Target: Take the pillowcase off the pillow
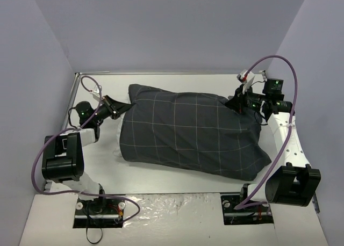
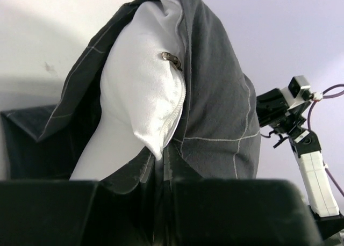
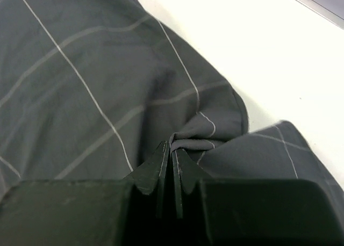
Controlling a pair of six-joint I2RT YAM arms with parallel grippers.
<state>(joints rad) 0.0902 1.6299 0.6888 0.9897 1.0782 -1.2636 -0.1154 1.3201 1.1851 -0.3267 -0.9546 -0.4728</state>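
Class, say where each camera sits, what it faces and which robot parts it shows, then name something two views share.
Top view: above and behind the robot, looking down on the table; left arm and right arm show, with left gripper and right gripper at opposite ends of the pillowcase.
Left wrist: on the left arm, facing the pillowcase's open end, white pillow showing; own fingers below.
Right wrist: looking down at a pinched fold between own fingers.
Shared: top and left wrist both show the right arm.
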